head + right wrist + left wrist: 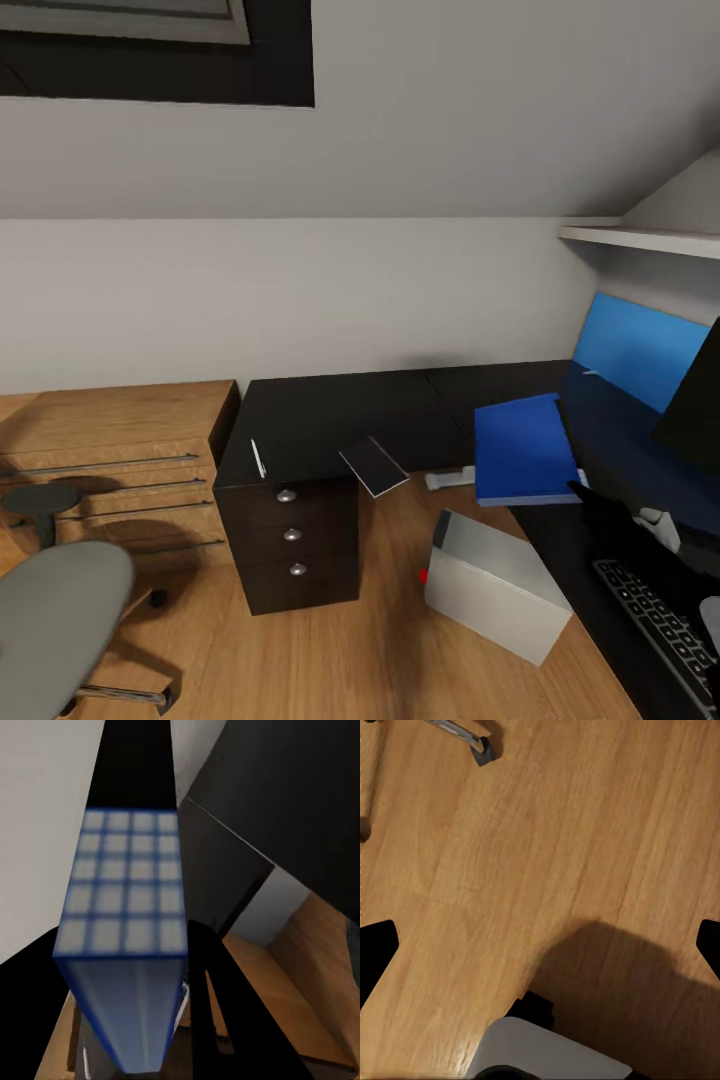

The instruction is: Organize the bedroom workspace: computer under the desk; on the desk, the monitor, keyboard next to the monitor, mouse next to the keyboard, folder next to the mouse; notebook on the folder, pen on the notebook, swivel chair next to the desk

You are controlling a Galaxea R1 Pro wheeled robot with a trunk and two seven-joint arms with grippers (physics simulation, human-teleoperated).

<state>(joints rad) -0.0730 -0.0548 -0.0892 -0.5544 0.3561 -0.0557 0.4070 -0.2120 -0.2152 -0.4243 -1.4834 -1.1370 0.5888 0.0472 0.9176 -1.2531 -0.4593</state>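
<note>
Head view: blue folder (522,450) held over the black tabletop (340,420) corner, right pincer (600,497) at its near right edge, clamped on it. Right wrist view: folder (124,945) sits between the fingers (225,1005). Pen (257,458) and notebook (373,466) lie on the tabletop, well left of folder. Keyboard (660,625) bottom right. Left pincer (540,945) over wood floor (510,855), tips wide apart. Swivel chair (50,630) bottom left.

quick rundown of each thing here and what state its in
folder: held up in the right tool, over the desk edge
notebook: flat, overhanging the desk corner
pen: lying on the desk
computer: on the floor, tilted
keyboard: flat on the desk
drawers: closed
</note>
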